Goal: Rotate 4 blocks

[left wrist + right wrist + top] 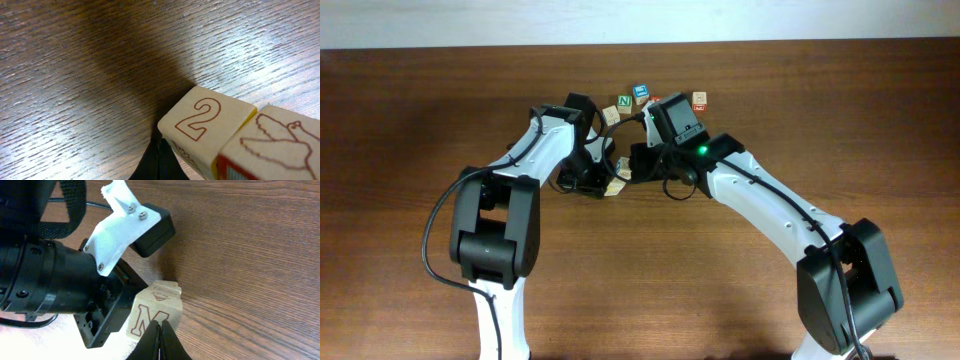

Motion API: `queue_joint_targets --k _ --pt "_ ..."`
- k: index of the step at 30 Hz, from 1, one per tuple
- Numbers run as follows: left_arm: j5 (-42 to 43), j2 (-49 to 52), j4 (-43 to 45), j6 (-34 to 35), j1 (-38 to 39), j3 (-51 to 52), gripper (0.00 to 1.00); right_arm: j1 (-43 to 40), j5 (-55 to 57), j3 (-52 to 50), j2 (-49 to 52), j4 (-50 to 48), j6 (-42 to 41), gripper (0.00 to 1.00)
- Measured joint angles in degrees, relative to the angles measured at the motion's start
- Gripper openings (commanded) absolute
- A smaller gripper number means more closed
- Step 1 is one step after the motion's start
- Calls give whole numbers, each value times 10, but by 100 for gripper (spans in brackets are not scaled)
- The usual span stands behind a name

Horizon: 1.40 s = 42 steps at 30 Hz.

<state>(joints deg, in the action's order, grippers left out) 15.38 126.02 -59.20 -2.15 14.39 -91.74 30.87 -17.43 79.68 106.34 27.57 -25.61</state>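
Closed left hand (158,161), "2" block (206,125) just beside

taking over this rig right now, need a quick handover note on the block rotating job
Left gripper: shut, empty, tips beside the pale "2" block, which sits against a bird-picture block.
Right gripper: shut, empty, tips at the near edge of the "M" block; cannot tell if it is one of those two.
Elsewhere: blue block, red-bordered block and a pale block sit at the back by the green N block.
Done: one moment does not show how many are turned.
Left: turn the block between the grippers, then check the others.
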Motion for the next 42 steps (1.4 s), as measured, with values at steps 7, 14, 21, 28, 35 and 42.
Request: queue_joint_targets --k 7,14,21,28,35,42 --pt "-8 0 0 22 1 0 0 4 -2 0 0 -6 -10 4" --pt "-12 0 -3 44 -43 0 0 15 -7 0 12 -7 -12 4" --pt "-15 0 -2 50 -65 0 0 29 -8 0 17 -22 -12 7" --pt "-35 2 -63 63 -85 -122 0 -44 7 76 21 128 47 45" --pt "-48 2 -75 65 -85 -138 8 -208 18 82 24 279 106 51" --pt "-54 2 -59 66 -85 -111 6 -324 68 -9 26 255 94 56"
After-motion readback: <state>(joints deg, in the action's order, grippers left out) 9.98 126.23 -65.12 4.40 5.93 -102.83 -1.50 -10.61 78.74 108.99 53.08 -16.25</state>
